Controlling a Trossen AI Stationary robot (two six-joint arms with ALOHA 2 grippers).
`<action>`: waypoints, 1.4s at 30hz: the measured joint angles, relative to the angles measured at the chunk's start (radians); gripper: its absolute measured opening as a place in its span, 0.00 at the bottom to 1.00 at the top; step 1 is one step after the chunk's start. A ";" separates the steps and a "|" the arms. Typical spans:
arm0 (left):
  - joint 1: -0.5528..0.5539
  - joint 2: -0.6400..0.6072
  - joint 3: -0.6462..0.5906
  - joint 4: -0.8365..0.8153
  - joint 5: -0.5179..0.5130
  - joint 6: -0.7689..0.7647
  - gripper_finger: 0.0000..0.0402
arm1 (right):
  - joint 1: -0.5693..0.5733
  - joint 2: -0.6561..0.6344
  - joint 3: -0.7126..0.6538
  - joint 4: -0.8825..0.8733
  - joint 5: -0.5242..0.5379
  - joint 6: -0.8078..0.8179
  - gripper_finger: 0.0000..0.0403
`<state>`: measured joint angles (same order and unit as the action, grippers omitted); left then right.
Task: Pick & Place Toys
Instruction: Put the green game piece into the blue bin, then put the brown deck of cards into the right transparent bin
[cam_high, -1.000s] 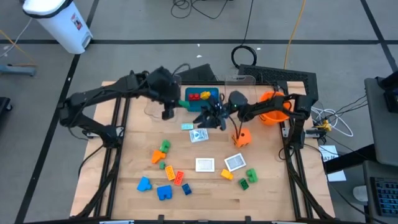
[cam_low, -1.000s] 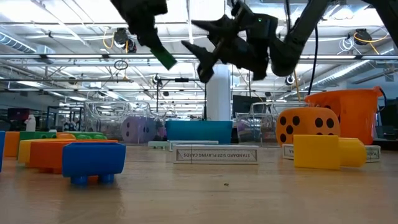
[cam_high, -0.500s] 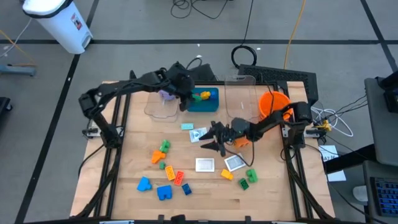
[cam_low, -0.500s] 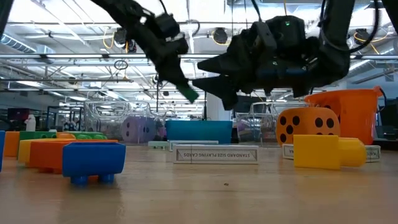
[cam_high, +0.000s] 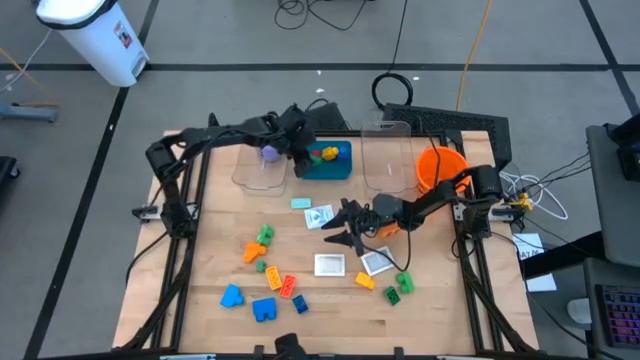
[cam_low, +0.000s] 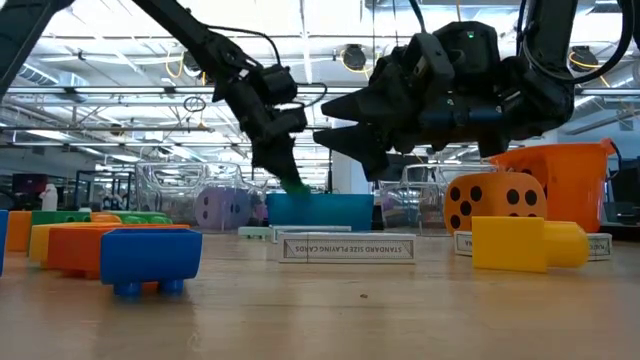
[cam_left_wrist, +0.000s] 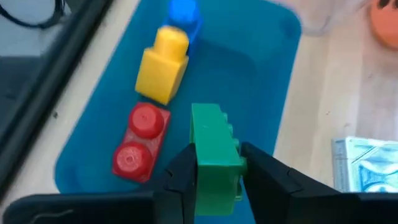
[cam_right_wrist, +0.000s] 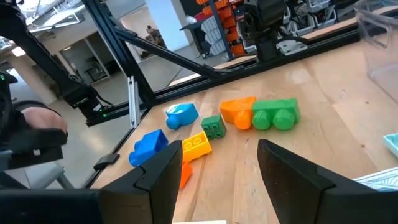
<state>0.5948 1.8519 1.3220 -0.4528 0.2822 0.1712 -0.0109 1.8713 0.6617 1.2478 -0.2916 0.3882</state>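
Since a second ago the left gripper (cam_left_wrist: 216, 163) has come down over the teal tray (cam_left_wrist: 261, 81), carrying a green brick (cam_left_wrist: 214, 155) clamped between its fingers; the right gripper (cam_high: 345, 228) has dropped from beside the tray to low over the picture cards (cam_high: 330, 265) near the table's centre; its fingers stand apart with nothing between them, as the right wrist view shows.

Inside the tray lie a red brick (cam_left_wrist: 135, 142), a yellow brick (cam_left_wrist: 162, 66) and a blue brick (cam_left_wrist: 184, 14); the green brick hangs over the bare blue floor just beside the red one, and whether it touches the floor cannot be told; open tray floor remains toward the rim nearest the cards.

On the wood, the orange die (cam_low: 488, 205) sits beside the orange bowl (cam_low: 565, 185); loose bricks, among them a blue block (cam_low: 150, 255), lie scattered toward the table's front edge, well apart from both grippers; the purple die (cam_high: 268, 153) rests in a clear bin (cam_high: 250, 172) beside the tray.
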 joint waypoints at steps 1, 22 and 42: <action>-0.002 0.009 0.000 -0.001 -0.003 -0.001 0.26 | 0.000 0.000 0.000 -0.004 0.000 0.000 0.50; -0.007 0.029 0.013 -0.025 -0.104 -0.015 0.60 | 0.000 0.000 0.000 -0.057 0.002 0.001 0.50; -0.014 -0.483 0.128 -0.200 -0.082 0.019 0.57 | 0.014 0.000 0.000 -0.080 0.007 -0.020 0.50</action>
<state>0.5804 1.3694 1.4499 -0.6526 0.2005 0.1904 0.0032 1.8717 0.6617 1.1676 -0.2846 0.3679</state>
